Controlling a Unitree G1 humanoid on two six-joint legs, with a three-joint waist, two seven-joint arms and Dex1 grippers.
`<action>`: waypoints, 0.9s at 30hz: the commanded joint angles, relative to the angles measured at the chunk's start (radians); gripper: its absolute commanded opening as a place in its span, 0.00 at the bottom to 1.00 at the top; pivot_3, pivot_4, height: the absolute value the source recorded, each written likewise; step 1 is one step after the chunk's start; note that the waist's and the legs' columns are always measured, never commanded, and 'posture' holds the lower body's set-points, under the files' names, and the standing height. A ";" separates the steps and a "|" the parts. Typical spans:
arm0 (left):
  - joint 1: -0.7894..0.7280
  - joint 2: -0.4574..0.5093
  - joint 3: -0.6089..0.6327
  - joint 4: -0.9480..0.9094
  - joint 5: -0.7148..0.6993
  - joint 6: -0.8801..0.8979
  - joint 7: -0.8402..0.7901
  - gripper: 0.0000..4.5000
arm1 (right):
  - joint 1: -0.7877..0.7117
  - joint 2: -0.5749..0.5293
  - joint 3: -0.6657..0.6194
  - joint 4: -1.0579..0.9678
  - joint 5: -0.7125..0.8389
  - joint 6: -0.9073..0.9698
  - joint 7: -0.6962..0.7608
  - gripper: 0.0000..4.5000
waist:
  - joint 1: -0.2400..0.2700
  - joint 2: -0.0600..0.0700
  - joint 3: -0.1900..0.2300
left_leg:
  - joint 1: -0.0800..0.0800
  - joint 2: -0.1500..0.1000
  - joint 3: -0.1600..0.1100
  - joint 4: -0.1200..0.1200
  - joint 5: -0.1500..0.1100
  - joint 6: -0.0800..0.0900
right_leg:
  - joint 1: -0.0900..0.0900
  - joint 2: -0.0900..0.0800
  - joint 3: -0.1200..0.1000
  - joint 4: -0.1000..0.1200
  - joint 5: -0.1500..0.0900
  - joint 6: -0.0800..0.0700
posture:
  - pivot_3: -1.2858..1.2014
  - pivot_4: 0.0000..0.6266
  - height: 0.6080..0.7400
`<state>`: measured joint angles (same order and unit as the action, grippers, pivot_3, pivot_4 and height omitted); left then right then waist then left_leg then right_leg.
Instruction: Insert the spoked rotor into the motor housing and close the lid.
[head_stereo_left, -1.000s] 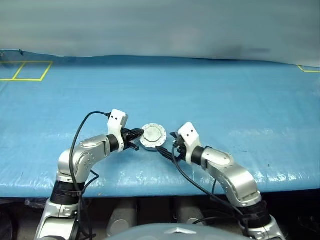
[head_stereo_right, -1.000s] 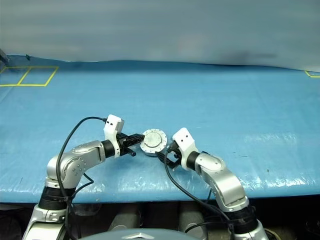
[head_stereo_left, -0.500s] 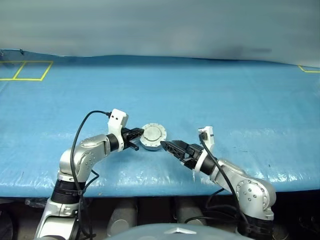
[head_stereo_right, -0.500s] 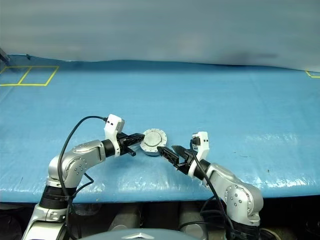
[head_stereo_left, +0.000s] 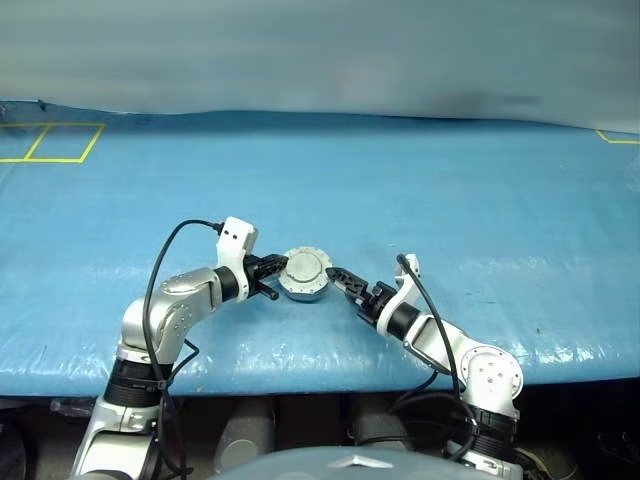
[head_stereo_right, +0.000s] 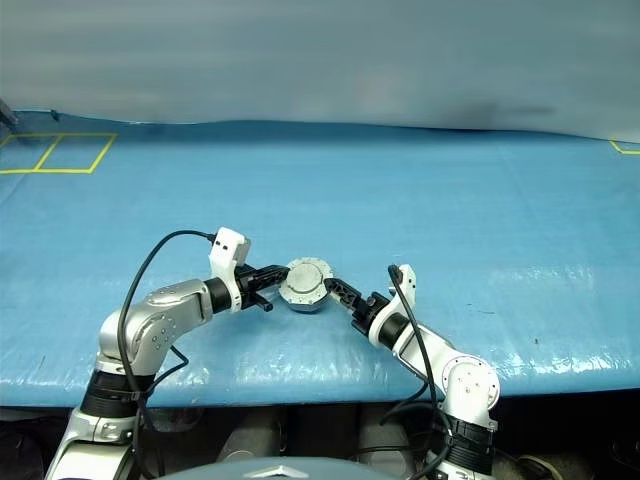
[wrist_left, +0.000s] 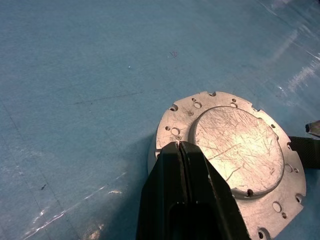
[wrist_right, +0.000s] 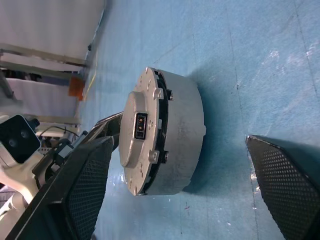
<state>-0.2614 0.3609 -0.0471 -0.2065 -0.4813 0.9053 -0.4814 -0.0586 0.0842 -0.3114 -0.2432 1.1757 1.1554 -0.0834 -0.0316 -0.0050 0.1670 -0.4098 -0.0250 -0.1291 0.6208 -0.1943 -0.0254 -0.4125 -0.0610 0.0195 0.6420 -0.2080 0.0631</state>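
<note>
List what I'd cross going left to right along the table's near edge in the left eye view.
Left gripper, fingers shut against the rim → closed motor housing under its lid → right gripper, fingers open, just to its right.

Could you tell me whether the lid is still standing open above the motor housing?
No, the lid lies flat and closed on the motor housing, its plain scratched outer face with the raised centre turned up.
</note>
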 joint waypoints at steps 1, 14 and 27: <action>0.008 0.006 -0.019 0.016 0.014 0.011 -0.002 0.00 | -0.001 0.124 0.041 0.016 0.102 -0.034 -0.039 1.00 | -0.002 0.000 0.000 | 0.000 0.000 0.000 0.000 0.000 0.000 | 0.000 0.000 0.000 0.000 0.000 0.000 | 0.52 0.24 1.00; 0.003 0.006 -0.026 0.014 0.021 0.010 -0.007 0.00 | 0.005 0.094 0.145 0.086 0.244 -0.163 -0.057 1.00 | -0.004 0.000 0.000 | -0.001 0.000 0.000 -0.001 0.000 0.000 | -0.001 0.000 0.000 -0.001 0.000 0.000 | 0.52 0.24 1.00; 0.005 -0.003 -0.030 0.013 0.031 0.012 -0.010 0.00 | 0.059 0.046 0.213 0.100 0.282 -0.184 -0.056 0.25 | -0.005 0.001 0.001 | -0.001 0.000 0.000 -0.002 0.000 0.000 | -0.002 0.000 0.000 -0.002 0.000 0.000 | 0.52 0.24 1.00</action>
<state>-0.2682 0.3628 -0.0448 -0.2018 -0.4493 0.9029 -0.4806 -0.0024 0.0776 -0.1319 -0.1195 1.4255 0.9703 -0.1508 -0.0367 -0.0039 0.1677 -0.4112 -0.0247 -0.1291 0.6186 -0.1944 -0.0252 -0.4145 -0.0609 0.0194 0.6403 -0.2083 0.0627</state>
